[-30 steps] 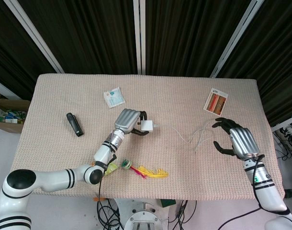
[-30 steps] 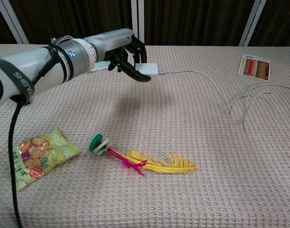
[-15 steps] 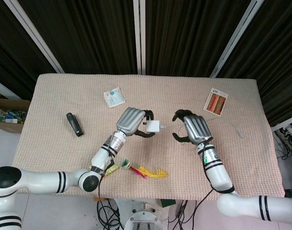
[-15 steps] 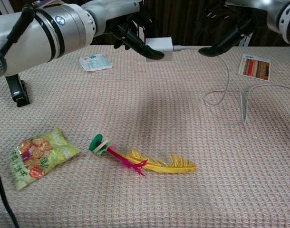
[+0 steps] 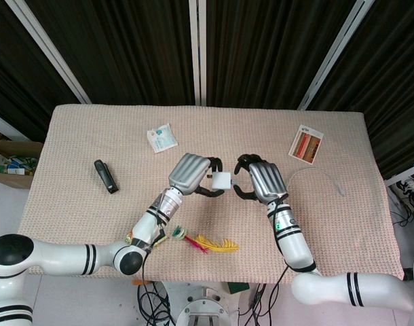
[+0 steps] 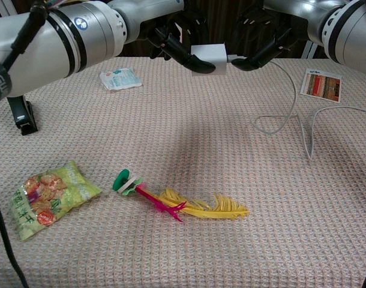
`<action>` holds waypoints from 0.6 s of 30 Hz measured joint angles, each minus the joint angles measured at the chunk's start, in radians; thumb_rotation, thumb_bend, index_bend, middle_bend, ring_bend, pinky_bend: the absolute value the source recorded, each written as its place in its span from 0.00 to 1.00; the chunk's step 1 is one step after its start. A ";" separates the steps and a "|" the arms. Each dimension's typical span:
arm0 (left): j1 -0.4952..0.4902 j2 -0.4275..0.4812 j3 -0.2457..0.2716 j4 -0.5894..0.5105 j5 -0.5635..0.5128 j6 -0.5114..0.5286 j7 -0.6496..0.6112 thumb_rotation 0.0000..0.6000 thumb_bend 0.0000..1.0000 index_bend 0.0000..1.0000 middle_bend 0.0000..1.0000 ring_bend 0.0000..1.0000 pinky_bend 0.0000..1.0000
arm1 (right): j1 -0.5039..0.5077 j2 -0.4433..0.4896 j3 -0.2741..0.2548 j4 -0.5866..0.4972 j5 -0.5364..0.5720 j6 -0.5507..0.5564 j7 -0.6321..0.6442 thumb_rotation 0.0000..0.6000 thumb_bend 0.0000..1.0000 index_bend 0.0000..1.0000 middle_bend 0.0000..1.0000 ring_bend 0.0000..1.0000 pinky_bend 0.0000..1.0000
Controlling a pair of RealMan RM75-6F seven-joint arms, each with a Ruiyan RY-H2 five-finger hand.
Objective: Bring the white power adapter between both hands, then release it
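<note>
Far left of the left hand, a small black oblong device (image 5: pixel 106 176) lies on the woven beige tablecloth (image 5: pixel 343 224). Below the left forearm there's a green crinkly snack bag (image 6: pixel 44 196), sealed, contents only printed on it. A white flat sachet (image 5: pixel 162 137) sits just beyond the left hand, also closed.

Left hand (image 5: pixel 191 174) is raised off the cloth and pinches the white cube-shaped power adapter (image 5: pixel 221 180) between thumb and fingertips, other fingers curled round it; held high likely so the right hand can meet it mid-air.

Below and between the hands: a green-capped pink and yellow feather toy (image 6: pixel 183 206).

Right hand (image 5: pixel 260 179) is just right of the adapter, fingers curled toward it; chest view shows a fingertip at the cable end, contact can't be told. Adapter is thus between both hands; judged: release not yet done.

White cable (image 6: pixel 291 102) trails from the adapter past the right hand to the cloth. A red-orange printed card (image 5: pixel 306 144) lies beyond the right hand.
</note>
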 measured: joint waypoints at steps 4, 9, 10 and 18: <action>-0.002 0.000 0.003 0.000 0.004 0.005 0.001 0.77 0.27 0.56 0.53 0.69 0.75 | 0.001 -0.003 -0.003 -0.003 -0.003 0.001 0.008 1.00 0.35 0.54 0.29 0.20 0.42; -0.006 -0.002 0.008 0.002 0.005 0.008 0.003 0.78 0.27 0.56 0.53 0.69 0.75 | 0.004 -0.004 -0.005 -0.004 -0.002 0.000 0.015 1.00 0.38 0.55 0.29 0.20 0.42; -0.007 -0.002 0.008 0.002 0.006 0.008 0.003 0.78 0.28 0.56 0.53 0.69 0.75 | 0.004 -0.004 -0.004 -0.004 0.000 -0.001 0.016 1.00 0.39 0.55 0.29 0.20 0.42; -0.010 -0.004 0.009 0.006 0.003 0.014 0.005 0.77 0.28 0.56 0.53 0.69 0.75 | 0.017 -0.008 -0.001 -0.004 0.017 0.002 0.005 1.00 0.43 0.56 0.30 0.20 0.42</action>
